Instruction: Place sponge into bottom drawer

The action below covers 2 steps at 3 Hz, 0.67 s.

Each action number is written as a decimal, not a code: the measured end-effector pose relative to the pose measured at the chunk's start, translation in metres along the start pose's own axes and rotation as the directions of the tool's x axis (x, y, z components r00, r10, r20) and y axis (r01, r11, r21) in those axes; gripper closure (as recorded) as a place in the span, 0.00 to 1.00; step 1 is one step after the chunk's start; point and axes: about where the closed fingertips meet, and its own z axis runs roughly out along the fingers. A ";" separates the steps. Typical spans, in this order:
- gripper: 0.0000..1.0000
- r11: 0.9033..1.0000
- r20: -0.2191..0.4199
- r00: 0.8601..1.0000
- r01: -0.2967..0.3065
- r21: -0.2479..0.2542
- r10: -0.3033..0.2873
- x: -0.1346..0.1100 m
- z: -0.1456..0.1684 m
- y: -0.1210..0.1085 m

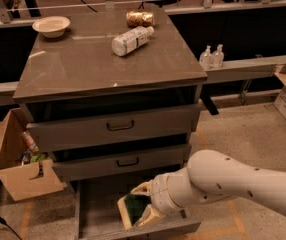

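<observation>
Warm light is glaring off the glossy top of a grey-brown cabinet (83,69), which is sitting on a speckled floor (243,129) with orange tape lines. A cardboard box (13,179) is leaning at its left, and a pale ledge (253,66) is running along dark panels behind. The gripper (136,207) is hanging low out front, pinching the sponge (132,202).
</observation>
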 end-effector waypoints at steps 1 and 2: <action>1.00 0.997 0.001 1.000 -0.025 0.077 0.025 0.038 0.045 -0.027; 1.00 0.988 -0.012 0.999 -0.038 0.152 0.040 0.050 0.056 -0.046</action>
